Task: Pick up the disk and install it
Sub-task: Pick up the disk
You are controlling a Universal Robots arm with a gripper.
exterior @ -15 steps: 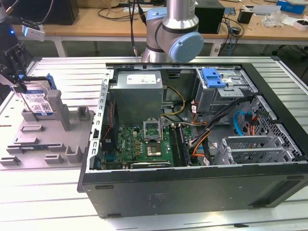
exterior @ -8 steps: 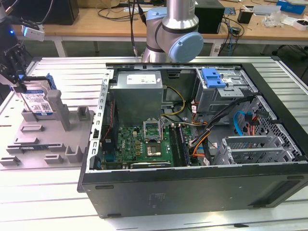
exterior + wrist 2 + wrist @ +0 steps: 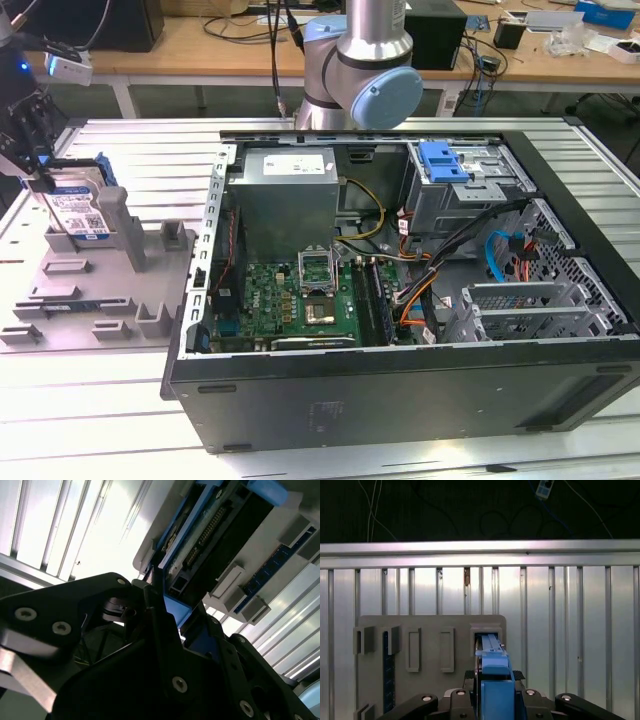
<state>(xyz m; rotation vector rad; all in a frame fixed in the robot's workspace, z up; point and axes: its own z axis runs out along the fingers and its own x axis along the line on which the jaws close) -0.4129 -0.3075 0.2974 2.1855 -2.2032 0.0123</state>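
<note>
At the fingers: the gripper [image 3: 494, 678] has its black fingers [image 3: 157, 620] clamped from both sides on the blue bracket of the disk [image 3: 492, 652]
Disk position: at the exterior view's far left, standing on edge with its white-and-blue label facing the camera [image 3: 78, 208]; its lower edge sits at the holder plate [image 3: 100, 300], and whether it is seated in the slot or lifted just clear cannot be told
Disk underside: in the second wrist view the connector row and the dark circuit side are visible, framed by the blue bracket
Holder plate: flat grey plate with raised blocks and rectangular slots, lying on the desk [image 3: 100, 420]; one grey upright post stands just beside the disk
Other slot: a dark blue strip [image 3: 386, 670] lies in a long slot of the holder plate, well apart from the disk
Desk: ribbed aluminium surface carrying the holder plate and the computer case [image 3: 400, 385]
Computer case: lying on its side with the side panel off, on the exterior view's right of the holder plate
Case interior, near part: green motherboard [image 3: 300, 300] with cables running across to its right
Case interior, far part: grey power supply [image 3: 285, 185] with a white sticker; lighter-blue latch [image 3: 445, 160] on a grey metal cage
Arm: silver and light-blue joint [image 3: 365, 70] rising behind the computer case
Background: wooden desk [image 3: 200, 40] with cables and small items
</note>
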